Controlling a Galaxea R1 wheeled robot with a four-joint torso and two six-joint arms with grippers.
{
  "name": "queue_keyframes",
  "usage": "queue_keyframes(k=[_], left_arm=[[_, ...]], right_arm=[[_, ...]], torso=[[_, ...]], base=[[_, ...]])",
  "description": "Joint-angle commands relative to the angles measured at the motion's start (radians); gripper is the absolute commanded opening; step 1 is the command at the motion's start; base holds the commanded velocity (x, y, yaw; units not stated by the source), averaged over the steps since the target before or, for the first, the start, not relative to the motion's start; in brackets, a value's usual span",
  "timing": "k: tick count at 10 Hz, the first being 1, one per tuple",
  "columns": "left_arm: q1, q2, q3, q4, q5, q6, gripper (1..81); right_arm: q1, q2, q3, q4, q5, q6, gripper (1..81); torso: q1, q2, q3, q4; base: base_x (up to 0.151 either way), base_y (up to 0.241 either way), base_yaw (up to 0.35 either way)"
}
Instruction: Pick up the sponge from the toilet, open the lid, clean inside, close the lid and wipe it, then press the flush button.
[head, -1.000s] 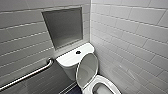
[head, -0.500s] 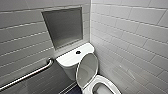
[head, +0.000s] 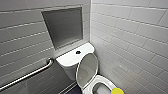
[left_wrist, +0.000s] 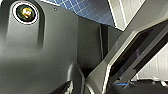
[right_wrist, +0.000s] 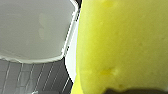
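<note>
You face a corner of grey tiled walls (head: 130, 37), the toilet (head: 72, 60) at 6 o'clock with its lid (head: 87, 70) raised. The sponge (head: 117, 91) is at the bowl rim, 5 o'clock. The right gripper is closed on the sponge. You cannot tell if the left gripper is closed.

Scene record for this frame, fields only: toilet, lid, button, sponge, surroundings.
toilet: white, set in a tiled corner
lid: raised, leaning back toward the tank
flush button: small and dark, in the centre of the tank top
sponge: yellow, at the seat rim at the lower edge of the head view, contact unclear; looms large in the right wrist view
grab bar: metal, on the wall beside the tank
wall recess: grey, above the tank
</note>
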Motion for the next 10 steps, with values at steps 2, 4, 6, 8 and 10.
queue_keyframes(k=[2,4,6,8,10], left_arm=[[0.053,0.047,-0.105,0.018,0.046,0.003,81.1],[0.063,0.097,-0.158,0.020,0.048,0.003,81.1],[0.068,0.110,-0.172,0.020,0.048,0.004,81.1],[0.074,0.113,-0.172,0.020,0.046,0.004,81.1],[0.080,0.122,-0.183,0.020,0.048,0.004,81.1]], right_arm=[[0.216,0.045,-0.066,0.045,-0.143,0.006,1.0],[0.262,0.085,-0.095,0.049,-0.155,0.006,1.0],[0.303,0.111,-0.133,0.069,-0.183,0.006,1.0],[0.348,0.156,-0.172,0.089,-0.203,0.006,1.0],[0.375,0.196,-0.224,0.103,-0.223,0.006,1.0]], torso=[[0.000,0.000,0.000,0.000],[0.000,0.000,-0.032,0.000],[0.000,0.000,-0.010,0.000],[0.000,0.000,-0.012,0.000],[0.000,0.000,-0.033,0.000]], base=[[0.000,0.000,0.000],[0.000,0.000,0.000],[0.000,0.000,0.000],[0.000,0.000,0.000],[0.000,0.000,0.000]])
